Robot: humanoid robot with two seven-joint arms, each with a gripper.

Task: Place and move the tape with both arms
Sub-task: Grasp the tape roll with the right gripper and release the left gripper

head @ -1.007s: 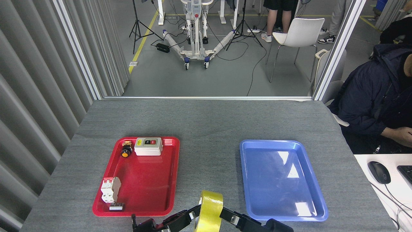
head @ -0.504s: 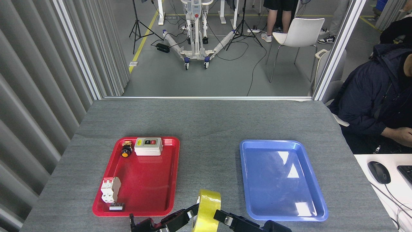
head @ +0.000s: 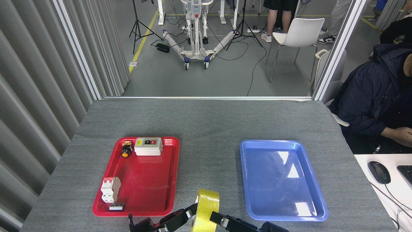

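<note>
left gripper (head: 190, 211) pinches the tape (head: 206, 209), upright on edge; right gripper (head: 217, 219) closing on it.

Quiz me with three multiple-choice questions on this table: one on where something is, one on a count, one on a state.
1. Where is the tape?
A. in the red tray
B. between the two trays, at the near edge
C. in the blue tray

2. How many things lie in the red tray?
A. one
B. four
C. seven

3. What is the state of the blue tray?
A. empty
B. stacked full
C. upside down

Answers: 1 B, the roll stands on edge between the end effectors; 2 B, switch box, button, breaker, small black part; 3 A, only reflections show inside.
</note>
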